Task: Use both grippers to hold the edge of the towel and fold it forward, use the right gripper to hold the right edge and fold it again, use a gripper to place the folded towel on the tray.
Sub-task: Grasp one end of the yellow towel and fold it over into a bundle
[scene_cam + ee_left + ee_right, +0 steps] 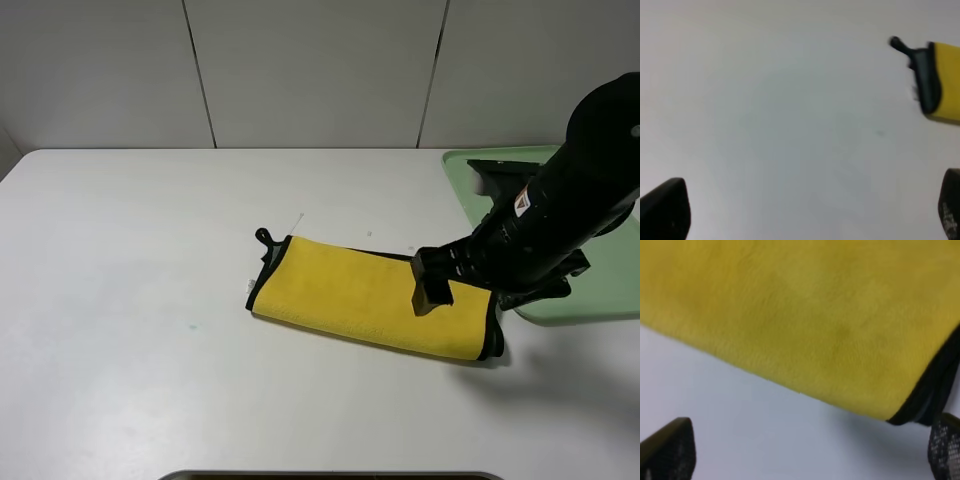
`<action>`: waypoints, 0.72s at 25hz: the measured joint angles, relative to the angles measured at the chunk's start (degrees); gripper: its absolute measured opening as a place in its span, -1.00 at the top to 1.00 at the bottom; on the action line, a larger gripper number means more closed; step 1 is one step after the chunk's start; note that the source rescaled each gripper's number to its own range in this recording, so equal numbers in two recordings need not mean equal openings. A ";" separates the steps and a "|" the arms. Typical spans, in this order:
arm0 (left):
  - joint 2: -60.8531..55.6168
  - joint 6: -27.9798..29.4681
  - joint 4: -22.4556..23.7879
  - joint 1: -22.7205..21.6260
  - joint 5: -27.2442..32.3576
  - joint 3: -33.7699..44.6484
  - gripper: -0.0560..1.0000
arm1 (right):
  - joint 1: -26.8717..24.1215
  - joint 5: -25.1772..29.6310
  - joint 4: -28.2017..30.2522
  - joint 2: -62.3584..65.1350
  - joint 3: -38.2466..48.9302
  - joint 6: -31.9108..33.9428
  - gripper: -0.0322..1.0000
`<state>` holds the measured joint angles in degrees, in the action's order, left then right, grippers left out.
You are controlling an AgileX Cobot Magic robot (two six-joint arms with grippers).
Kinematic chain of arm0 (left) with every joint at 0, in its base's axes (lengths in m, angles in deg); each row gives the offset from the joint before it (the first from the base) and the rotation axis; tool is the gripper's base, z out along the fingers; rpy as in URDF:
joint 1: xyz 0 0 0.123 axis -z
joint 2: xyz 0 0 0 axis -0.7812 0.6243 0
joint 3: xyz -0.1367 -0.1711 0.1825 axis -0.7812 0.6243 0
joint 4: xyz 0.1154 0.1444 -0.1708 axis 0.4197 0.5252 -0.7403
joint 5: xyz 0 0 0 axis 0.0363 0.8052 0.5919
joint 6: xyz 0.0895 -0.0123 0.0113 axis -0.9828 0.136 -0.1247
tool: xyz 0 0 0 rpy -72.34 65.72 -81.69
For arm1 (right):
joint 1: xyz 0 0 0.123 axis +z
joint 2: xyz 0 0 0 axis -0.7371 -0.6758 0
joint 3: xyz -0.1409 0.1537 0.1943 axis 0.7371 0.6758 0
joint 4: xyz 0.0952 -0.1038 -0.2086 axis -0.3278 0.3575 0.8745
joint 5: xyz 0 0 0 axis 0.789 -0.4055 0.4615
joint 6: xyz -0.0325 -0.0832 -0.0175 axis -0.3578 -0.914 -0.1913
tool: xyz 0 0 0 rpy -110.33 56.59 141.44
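Observation:
The yellow towel (pixel 350 295) lies as a folded strip on the white table, its black loop (pixel 265 237) at the far left corner. The black-bound edge (pixel 492 335) shows at its right end. My right gripper (pixel 436 290) hangs over the strip's right part, the bulky arm hiding much of it. In the right wrist view the right gripper (pixel 805 455) is open, with plush towel (pixel 815 315) and its dark edge (pixel 935 385) beyond the fingertips. My left gripper (pixel 805 210) is open over bare table, the towel's left end (pixel 945 85) off to one side. The green tray (pixel 600 285) sits at the right.
The right arm crosses over the tray's near left corner. White table (pixel 150 330) stretches left of and in front of the towel. A dark strip (pixel 330 476) shows at the table's front edge. A panelled wall stands behind.

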<state>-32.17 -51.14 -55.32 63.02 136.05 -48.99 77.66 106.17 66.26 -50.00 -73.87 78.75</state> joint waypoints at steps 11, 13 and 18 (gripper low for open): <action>0.00 0.00 0.00 -10.27 0.00 0.00 -1.00 | -0.09 -0.72 13.91 0.00 0.00 21.40 -1.00; 0.00 0.00 0.00 -10.27 0.00 0.00 -1.00 | -0.58 -0.72 15.16 -0.41 0.00 22.28 -1.00; 0.00 0.00 0.00 -10.27 0.00 0.00 -1.00 | -3.31 -0.72 16.30 -3.61 0.00 22.56 -1.00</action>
<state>-32.17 -51.14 -55.32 52.75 136.05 -48.99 74.35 105.45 82.56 -53.62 -73.87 101.31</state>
